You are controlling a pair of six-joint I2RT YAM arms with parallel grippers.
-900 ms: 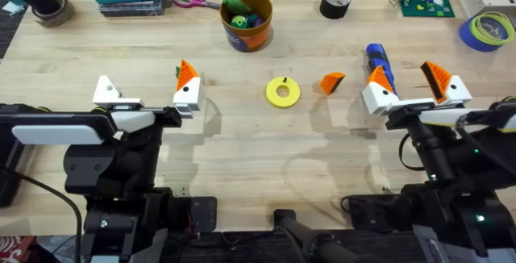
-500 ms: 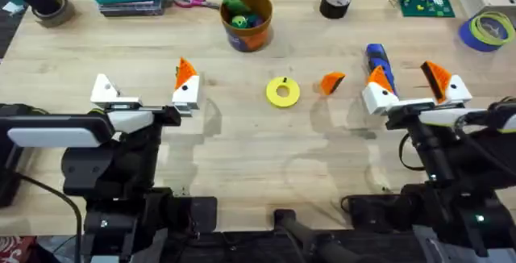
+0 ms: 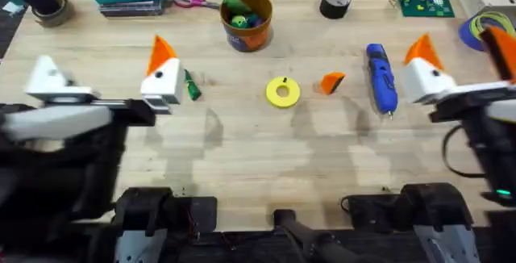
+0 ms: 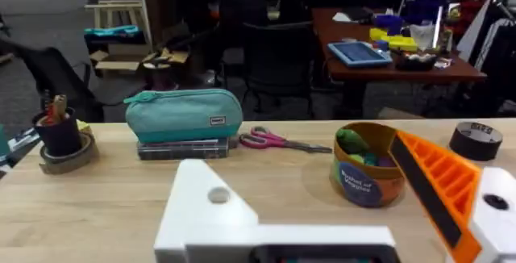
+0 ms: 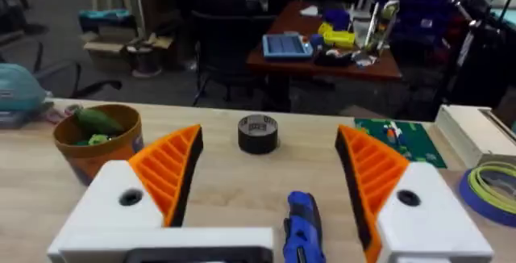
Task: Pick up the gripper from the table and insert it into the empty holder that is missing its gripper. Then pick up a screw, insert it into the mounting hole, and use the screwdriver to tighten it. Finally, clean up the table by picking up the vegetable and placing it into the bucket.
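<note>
Loose orange gripper is lying free on the table just right of centre frame in the overhead, beside a yellow disc that is carrying a tiny dark screw upright on its upper edge, probably so the screw stays put and easy to pinch. Blue screwdriver is lying right of the orange piece, bit pointing toward the lower frame, handy to the right arm. Slim green vegetable is resting at left of centre, just beside the left gripper's tipped finger. Bucket is sitting at upper centre, toys already inside. Left gripper is hanging spread wide at the left edge, holding nothing; its outer white block is the empty holder, bare in the left wrist view and presented open, likely to receive the tip. Right gripper is also standing wide and empty at the right edge, both orange tips showing in its wrist view, screwdriver between them farther off. Judgement: nothing is grasped yet; the pick of the loose tip is not begun.
</note>
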